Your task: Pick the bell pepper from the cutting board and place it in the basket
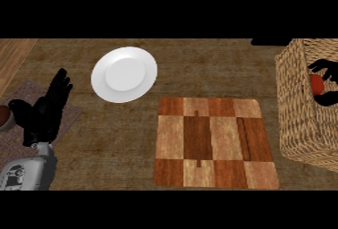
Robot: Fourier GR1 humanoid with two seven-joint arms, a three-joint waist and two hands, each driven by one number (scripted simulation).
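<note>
Pepper (pixel 316 83) shows as a small red patch inside the basket (pixel 297 134), way over at the right edge of the view, so it's off the board (pixel 214 143). The right hand (pixel 327 69) is in there with it. Black fingers curl over the top of the red bit and more black wraps underneath, so the hand looks to be gripping the pepper. Most of that hand is cut off by the edge, and I can't tell if the pepper touches the basket's bottom or hangs above it.

The basket is a tall woven wicker one, sitting just right of the board. Its near wall is close to the board's right edge, but I can't say for sure whether they touch. The board is checkered wood, light and dark squares, lying flat in the middle of the brown counter (pixel 99 147).

Up and left of the board is a white plate (pixel 124 74), apart from it.

The left hand (pixel 43 112) is at the left side, fingers straight and pointing up, holding nothing, just resting over a greyish mat (pixel 69 117). Its grey forearm comes in from the lower left corner. At the very left edge, on the mat, there's a brown and white rounded thing (pixel 5 117), mostly cut off, so no idea what it is.
</note>
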